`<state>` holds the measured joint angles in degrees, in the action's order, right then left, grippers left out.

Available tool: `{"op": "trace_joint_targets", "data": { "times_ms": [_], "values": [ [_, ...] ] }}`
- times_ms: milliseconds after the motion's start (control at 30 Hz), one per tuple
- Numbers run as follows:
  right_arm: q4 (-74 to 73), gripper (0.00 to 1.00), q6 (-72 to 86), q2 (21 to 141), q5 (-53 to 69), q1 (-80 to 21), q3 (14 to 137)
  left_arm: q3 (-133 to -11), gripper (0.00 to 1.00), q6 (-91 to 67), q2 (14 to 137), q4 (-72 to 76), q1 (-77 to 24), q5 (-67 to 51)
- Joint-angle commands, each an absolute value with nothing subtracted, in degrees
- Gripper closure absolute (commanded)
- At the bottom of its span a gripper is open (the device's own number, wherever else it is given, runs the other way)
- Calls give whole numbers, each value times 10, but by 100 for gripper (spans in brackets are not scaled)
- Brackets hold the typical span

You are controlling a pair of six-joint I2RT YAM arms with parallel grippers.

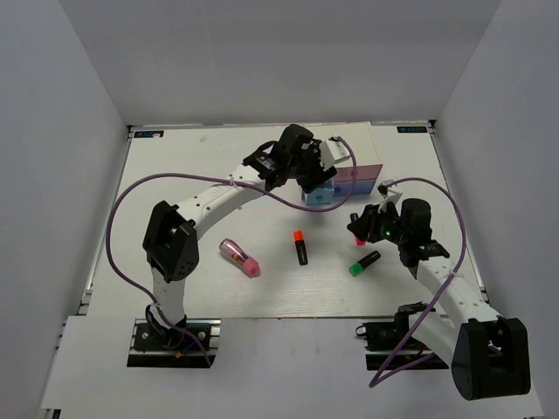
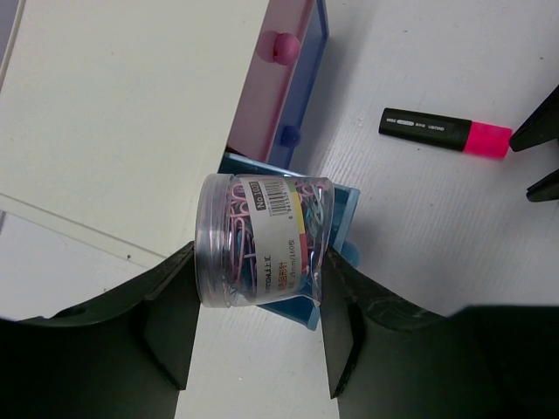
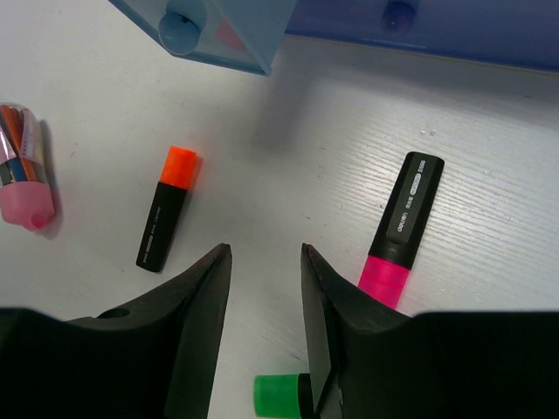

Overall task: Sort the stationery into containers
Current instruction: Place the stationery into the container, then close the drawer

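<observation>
My left gripper (image 2: pixel 258 266) is opening around a clear round jar of coloured paper clips (image 2: pixel 262 236), which is on its side over the pulled-out light-blue drawer (image 2: pixel 342 214) of the white drawer box (image 1: pixel 354 150). My right gripper (image 3: pixel 265 253) is open and empty, low over the table between the orange-capped highlighter (image 3: pixel 164 209) and the pink-capped highlighter (image 3: pixel 400 229). The green-capped highlighter (image 3: pixel 278 394) lies just under its right finger. The pink rounded cylinder (image 1: pixel 239 257) lies further left. The grey-blue boxy piece is the pulled-out drawer.
The box stands at the back middle of the white table (image 1: pixel 175 175), with a shut pink drawer front (image 2: pixel 271 78) and a shut dark-blue one (image 3: pixel 437 26). My left arm (image 1: pixel 218 196) stretches across the table's left half. Grey walls enclose the table.
</observation>
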<state>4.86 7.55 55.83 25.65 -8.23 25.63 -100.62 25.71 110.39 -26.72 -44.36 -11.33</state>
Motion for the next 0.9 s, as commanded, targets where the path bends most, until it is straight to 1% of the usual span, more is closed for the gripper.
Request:
{"op": "trace_joint_targets", "data": {
  "times_ms": [0, 33, 67, 100, 267, 433, 500, 533, 567, 600, 633, 667, 700, 733, 767, 800, 833, 867],
  "values": [
    [72, 56, 80, 548, 257, -79, 252, -1009, 42, 263, 1094, -249, -442, -111],
    [73, 56, 80, 549, 256, -80, 251, -1009, 27, 263, 1094, -244, -442, -111],
    [72, 56, 79, 549, 256, -78, 252, -1004, 8, 263, 1094, -243, -442, -105],
    [73, 56, 81, 548, 257, -78, 251, -1004, 0, 263, 1094, -238, -442, -105],
    [74, 56, 82, 549, 256, -77, 252, -1004, 0, 257, 1094, -232, -442, -93],
    [86, 56, 52, 550, 275, -78, 253, -1004, 0, 229, 1068, -197, -442, -54],
    [102, 77, 30, 554, 313, -76, 256, -1004, 0, 178, 1045, -177, -442, -24],
    [123, 87, -33, 557, 358, -77, 259, -997, 0, 151, 1035, -170, -442, 20],
    [127, 100, -60, 562, 386, -79, 259, -991, 0, 85, 1024, -163, -442, 50],
    [127, 100, -126, 570, 460, -79, 263, -984, 0, 51, 1013, -163, -442, 80],
    [107, 100, -207, 574, 496, -80, 271, -966, 0, 19, 986, -163, -442, 133],
    [92, 100, -250, 596, 589, -83, 276, -955, 0, -43, 971, -172, -442, 152],
    [74, 100, -345, 605, 608, -83, 290, -941, 4, -72, 956, -182, -442, 183],
    [32, 96, -408, 616, 625, -83, 307, -914, 21, -98, 928, -205, -442, 199],
    [15, 94, -459, 643, 648, -87, 337, -899, 30, -125, 912, -220, -442, 214],
    [-36, 93, -488, 677, 650, -92, 356, -883, 40, -177, 896, -233, -442, 220],
    [-64, 92, -517, 717, 649, -94, 376, -837, 50, -203, 876, -241, -442, 226],
    [-112, 92, -581, 736, 641, -94, 441, -810, 54, -224, 856, -241, -442, 226]
  ]
}}
